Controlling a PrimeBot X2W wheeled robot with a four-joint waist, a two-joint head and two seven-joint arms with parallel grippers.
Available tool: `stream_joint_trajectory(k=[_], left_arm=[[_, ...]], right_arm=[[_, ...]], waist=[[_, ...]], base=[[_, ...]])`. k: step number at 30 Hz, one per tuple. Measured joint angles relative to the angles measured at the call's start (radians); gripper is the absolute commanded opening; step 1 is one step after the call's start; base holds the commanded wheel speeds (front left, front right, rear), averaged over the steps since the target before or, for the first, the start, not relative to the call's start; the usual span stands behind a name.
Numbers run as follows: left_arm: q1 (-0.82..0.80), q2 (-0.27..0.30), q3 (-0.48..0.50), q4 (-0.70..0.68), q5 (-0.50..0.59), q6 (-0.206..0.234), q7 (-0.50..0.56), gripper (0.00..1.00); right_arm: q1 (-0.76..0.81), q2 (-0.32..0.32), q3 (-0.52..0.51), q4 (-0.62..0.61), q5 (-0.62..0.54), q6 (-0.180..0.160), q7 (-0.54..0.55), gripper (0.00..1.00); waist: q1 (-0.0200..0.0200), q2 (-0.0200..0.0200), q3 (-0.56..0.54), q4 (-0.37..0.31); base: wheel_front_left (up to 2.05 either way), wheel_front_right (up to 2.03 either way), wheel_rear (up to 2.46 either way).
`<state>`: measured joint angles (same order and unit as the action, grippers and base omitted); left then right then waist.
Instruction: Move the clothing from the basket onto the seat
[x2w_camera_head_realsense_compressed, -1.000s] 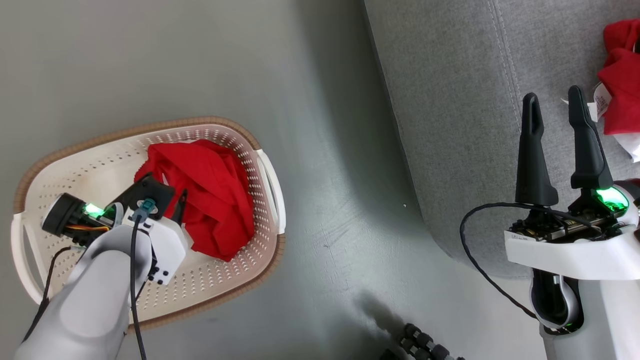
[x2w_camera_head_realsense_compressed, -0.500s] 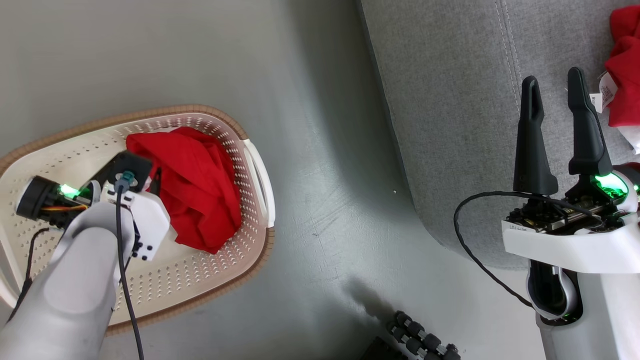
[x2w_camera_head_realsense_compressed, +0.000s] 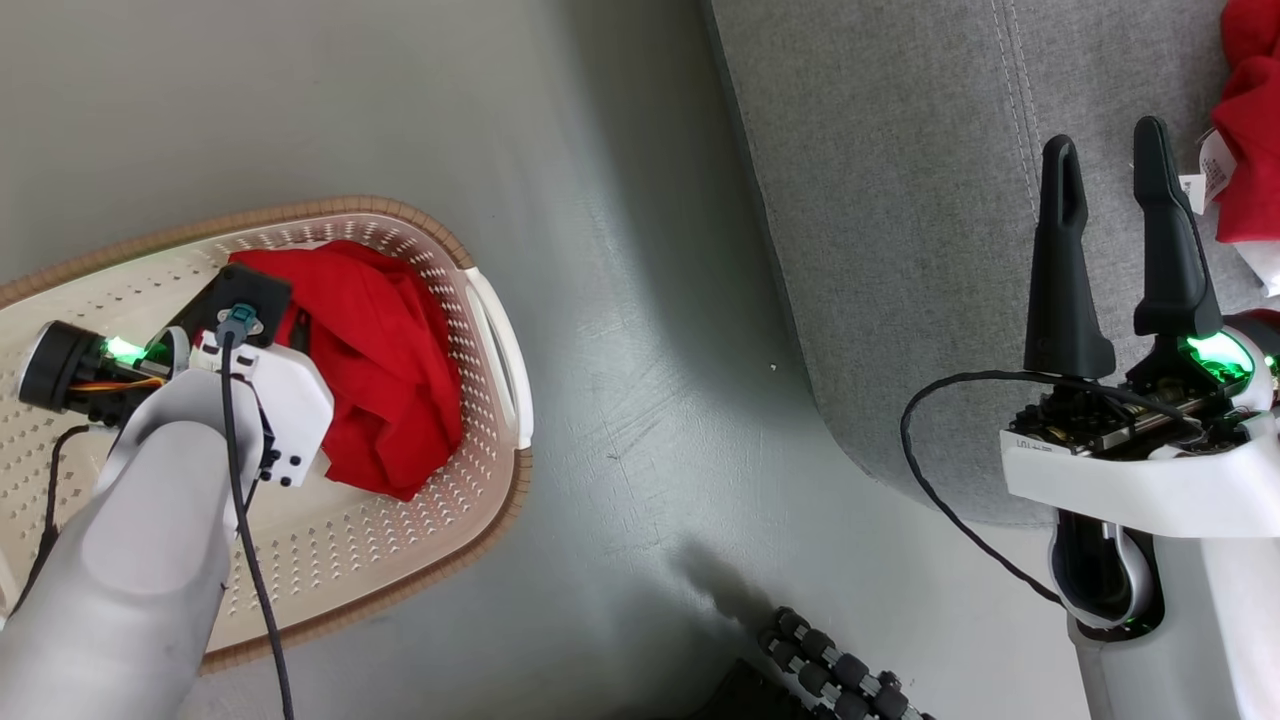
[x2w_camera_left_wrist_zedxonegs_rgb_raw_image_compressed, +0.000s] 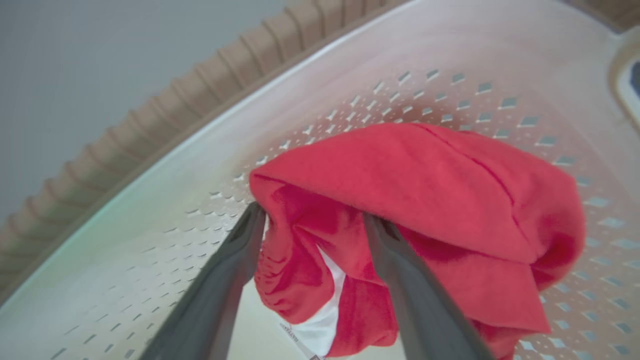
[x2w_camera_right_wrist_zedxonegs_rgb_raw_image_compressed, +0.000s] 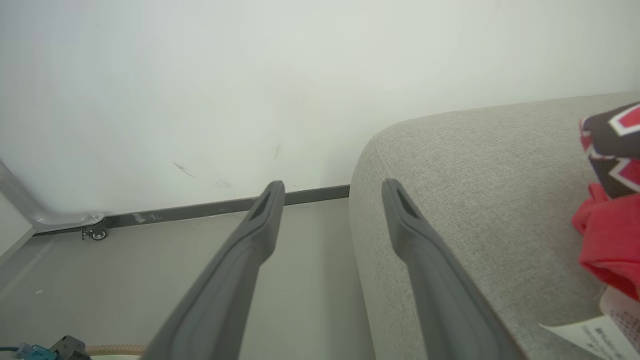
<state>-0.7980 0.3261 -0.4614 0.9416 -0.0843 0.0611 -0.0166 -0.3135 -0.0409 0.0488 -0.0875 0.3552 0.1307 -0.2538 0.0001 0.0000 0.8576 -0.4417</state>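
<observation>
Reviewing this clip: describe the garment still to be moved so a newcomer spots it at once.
Start at the cream perforated basket on the grey floor, left of the grey sofa. Inside lies a crumpled red garment, the left gripper open around part of it. Unlike the red clothing on the sofa, it sits inside the basket.

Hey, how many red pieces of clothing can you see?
2. One crumpled red fabric garment lies in the cream perforated plastic basket; a second red garment sits on the light-grey fabric sofa at the head view's right edge, partly cut off, so more may be hidden.
</observation>
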Motion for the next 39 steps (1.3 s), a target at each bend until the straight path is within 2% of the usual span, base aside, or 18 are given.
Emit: stream_joint_trajectory(k=[2,3,4,7,26,39], left_arm=[[-0.003,-0.005,-0.005,0.009,0.000,-0.007,0.000,0.98],[-0.003,-0.007,-0.006,0.014,0.000,-0.009,0.000,0.82],[-0.003,-0.008,-0.009,0.017,0.000,-0.010,0.000,0.49],[-0.003,-0.014,-0.012,0.021,0.000,-0.010,-0.001,0.00],[-0.003,-0.020,-0.023,0.014,0.000,-0.030,-0.094,0.00],[0.018,-0.023,-0.020,-0.016,-0.005,-0.034,-0.179,0.00]], right_arm=[[-0.001,0.000,0.002,0.000,0.000,0.000,0.000,1.00],[-0.002,0.000,0.003,0.000,0.001,0.000,0.000,1.00],[-0.004,0.000,0.003,0.000,0.003,0.000,0.000,1.00],[-0.021,0.000,0.003,-0.001,0.007,0.000,0.000,1.00],[-0.023,0.000,-0.002,0.001,0.007,0.000,0.000,1.00],[-0.041,0.000,-0.004,0.015,-0.003,0.000,0.000,1.00]], waist=[[0.0000,0.0000,0.003,-0.002],[0.0000,0.0000,0.004,-0.003],[0.0000,0.0000,0.005,-0.004],[0.0000,0.0000,0.007,-0.005],[0.0000,0.0000,-0.005,0.005],[0.0000,0.0000,-0.031,0.038]], base=[[0.00,0.00,0.00],[0.00,0.00,0.00],[0.00,0.00,0.00],[0.00,0.00,0.00],[0.00,0.00,0.00],[0.00,0.00,0.00]])
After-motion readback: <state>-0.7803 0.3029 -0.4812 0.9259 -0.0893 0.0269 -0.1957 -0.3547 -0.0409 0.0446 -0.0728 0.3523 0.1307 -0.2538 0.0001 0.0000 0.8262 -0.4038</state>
